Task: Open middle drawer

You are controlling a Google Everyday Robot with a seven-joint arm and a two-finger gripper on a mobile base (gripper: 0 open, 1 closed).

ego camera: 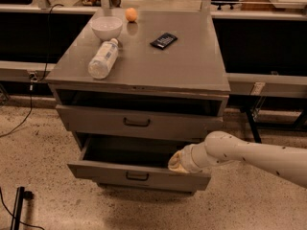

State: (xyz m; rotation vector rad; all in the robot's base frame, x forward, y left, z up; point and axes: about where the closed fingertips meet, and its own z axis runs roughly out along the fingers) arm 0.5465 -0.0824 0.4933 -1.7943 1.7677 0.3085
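floor: speckled floor is lying nearest the camera, running under and around the desk.
arm: my white arm is reaching in low from the right, crossing in front of the desk's lower right corner.
gripper: my gripper is sitting at the top edge of the middle drawer's front, toward its right end.
jaws: they're standing shut, but I can't tell whether they're gripping anything.
middle drawer: middle drawer is standing pulled partly out of the grey desk, under the upper drawer. Its dark inside is showing and a small dark pull is sitting centred on the front.
upper drawer: upper drawer is sitting further in, with a taller front and a wider pull. A dark gap is showing above it, under the desk top.
bottle: clear plastic bottle is lying on its side on the desk's left part, cap end pointing at the bowl.
bowl: white bowl is standing upright just behind the bottle.
packet: flat dark packet is lying right of centre, well apart from the bottle.
orange: small orange ball is resting at the far edge, near the bowl.
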